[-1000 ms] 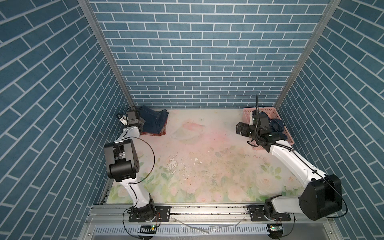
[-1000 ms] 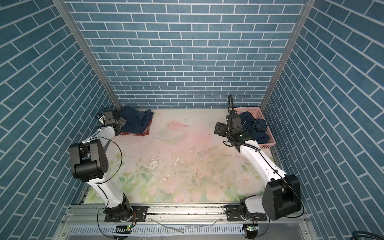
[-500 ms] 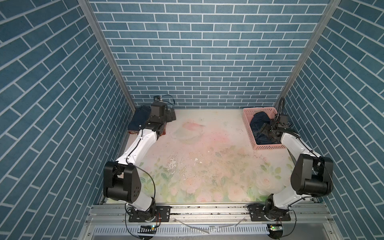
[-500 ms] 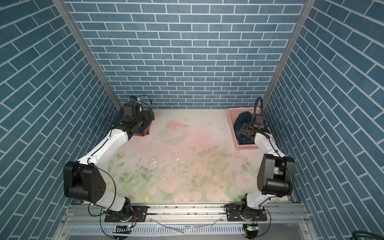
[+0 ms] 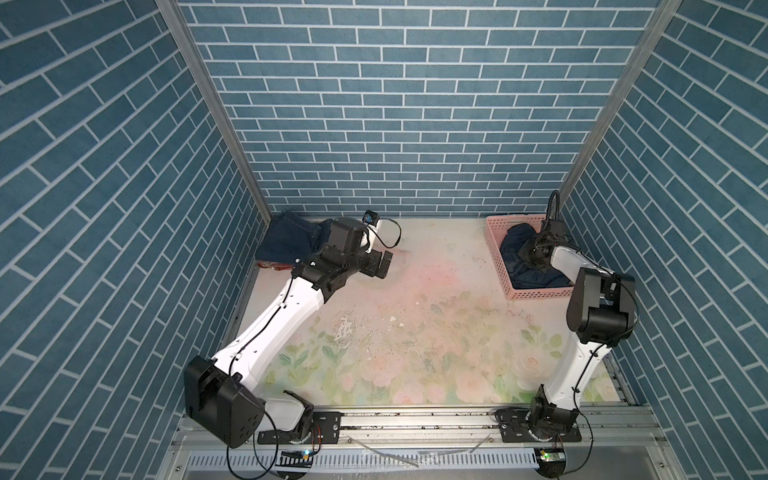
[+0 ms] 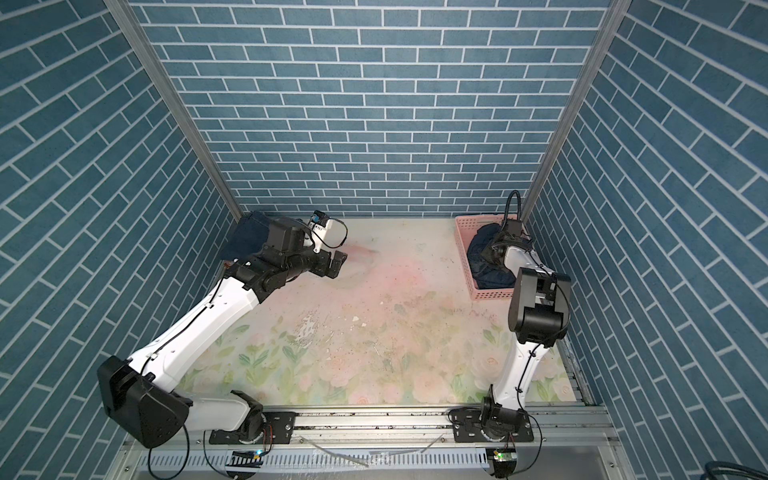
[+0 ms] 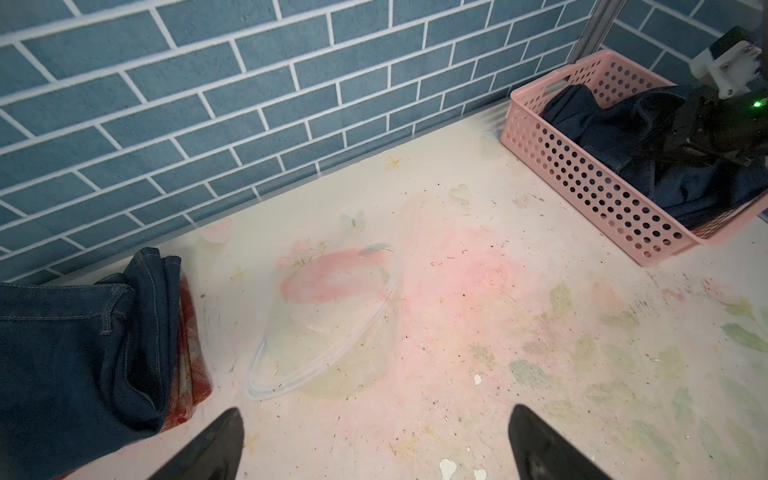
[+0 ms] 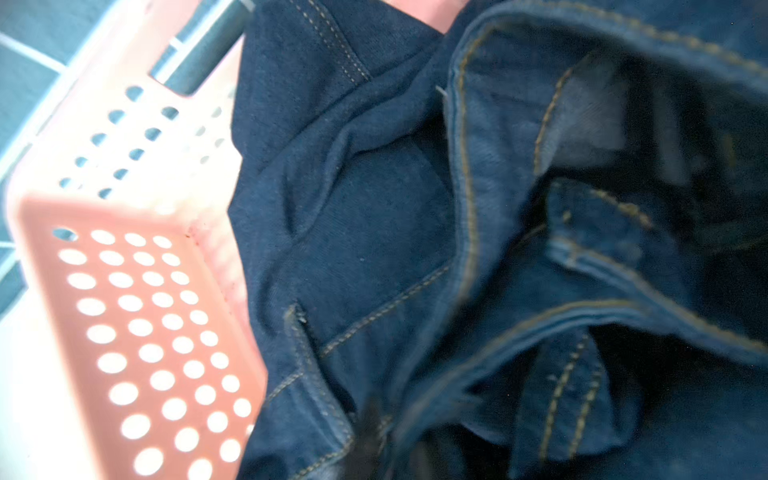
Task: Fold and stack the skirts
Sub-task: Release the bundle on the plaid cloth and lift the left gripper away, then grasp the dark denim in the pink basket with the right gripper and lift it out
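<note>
**A:** Where was the right gripper (image 5: pixel 526 256) at that moment?

**B:** Down inside the pink basket (image 5: pixel 540 294), sunk into the crumpled denim skirt (image 5: pixel 512 248) that filled it. The right wrist view was blurred, but it showed the dark fingertips (image 8: pixel 370 432) clenched together on a fold of that denim, close to a stitched seam.

**A:** And the skirt itself?

**B:** It lay bunched up in the basket, dark blue with lighter stitching. One edge pressed against the perforated wall.

**A:** What about the left gripper (image 5: pixel 382 264)?

**B:** It was well apart from the basket, out over the floral table (image 5: pixel 415 316), on the side faced by the basket's long perforated wall. It was released, and in the left wrist view the two black fingers (image 7: pixel 224 440) stood wide apart above bare tabletop.

**A:** Where were the other skirts?

**B:** They were across the table from the basket, in the opposite back corner, along the same brick wall the basket sat against. The folded denim skirt (image 7: pixel 62 353) lay on top of the plaid skirt (image 7: pixel 193 345). Only a rust-red and cream edge of the plaid showed from under the denim, on the side facing the basket.

**A:** Was the left gripper touching that stack?

**B:** No, it was just beside it, between the stack and the basket, and much farther from the basket
</note>
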